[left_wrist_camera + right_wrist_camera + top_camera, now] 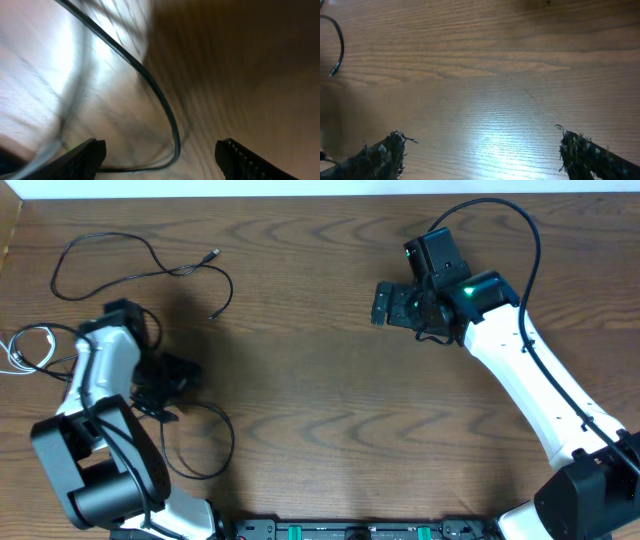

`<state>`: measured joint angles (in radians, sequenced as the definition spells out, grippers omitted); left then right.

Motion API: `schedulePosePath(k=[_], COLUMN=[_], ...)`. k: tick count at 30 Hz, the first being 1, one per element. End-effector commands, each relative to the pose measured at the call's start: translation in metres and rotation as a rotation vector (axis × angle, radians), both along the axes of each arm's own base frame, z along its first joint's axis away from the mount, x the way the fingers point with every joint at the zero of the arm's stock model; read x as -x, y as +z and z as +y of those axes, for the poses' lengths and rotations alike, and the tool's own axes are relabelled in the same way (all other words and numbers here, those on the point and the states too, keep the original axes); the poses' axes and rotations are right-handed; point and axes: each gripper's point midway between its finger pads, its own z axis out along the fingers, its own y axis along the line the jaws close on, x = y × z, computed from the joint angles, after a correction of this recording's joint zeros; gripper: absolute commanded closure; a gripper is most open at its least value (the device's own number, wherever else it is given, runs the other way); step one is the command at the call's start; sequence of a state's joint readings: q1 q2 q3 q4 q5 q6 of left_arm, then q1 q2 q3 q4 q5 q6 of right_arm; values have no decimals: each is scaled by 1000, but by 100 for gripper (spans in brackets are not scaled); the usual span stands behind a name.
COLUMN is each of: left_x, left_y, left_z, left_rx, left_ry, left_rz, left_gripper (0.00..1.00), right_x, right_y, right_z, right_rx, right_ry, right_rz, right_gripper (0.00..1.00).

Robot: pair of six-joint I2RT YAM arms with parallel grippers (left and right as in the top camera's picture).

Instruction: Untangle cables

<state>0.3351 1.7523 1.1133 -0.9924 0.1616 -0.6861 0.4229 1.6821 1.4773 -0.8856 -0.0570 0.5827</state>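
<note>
Two fingers (85, 157) of the left gripper (180, 380) stand wide apart in its wrist view, clamped on nothing. The near black cable (167, 112) curves down through the gap between them, lies on the wood and bends back toward the finger at 7 o'clock. The view is blurred, so I cannot tell whether either finger touches the cord.

From overhead, with 12 o'clock at the far edge of the table (320, 410), that cable leaves the left gripper at about 5 o'clock and sweeps round in an open loop toward the near edge. The far black cable (140, 242) lies at 12 o'clock of the gripper, a loose loop with one plug end pointing toward 2 o'clock and the other back toward 7 o'clock. The white cable (22, 350) sits coiled at 9 o'clock, at the table's left edge, apart from the far black one.

The right gripper (482, 147) also has its fingers spread, with only bare wood between them. It hangs at the table's 2 o'clock, well apart from every cable. One black plug end shows at 10 o'clock in its wrist view.
</note>
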Motion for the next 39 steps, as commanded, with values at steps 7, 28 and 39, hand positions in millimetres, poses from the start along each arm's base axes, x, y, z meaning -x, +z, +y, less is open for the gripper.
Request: schedulePosePath(k=[7, 28, 39], left_x=[21, -28, -55], left_y=[-31, -25, -5], left_z=[-8, -22, 10], left_rx=[-25, 218, 372], left_ry=[81, 246, 428], left_rz=[36, -188, -378], left_gripper=[25, 92, 92], right_x=[2, 4, 4], right_y=[-3, -3, -3], right_z=[3, 4, 4], right_rx=[9, 11, 10], right_ry=[24, 26, 26], right_rz=[6, 10, 10], right_gripper=[3, 3, 3])
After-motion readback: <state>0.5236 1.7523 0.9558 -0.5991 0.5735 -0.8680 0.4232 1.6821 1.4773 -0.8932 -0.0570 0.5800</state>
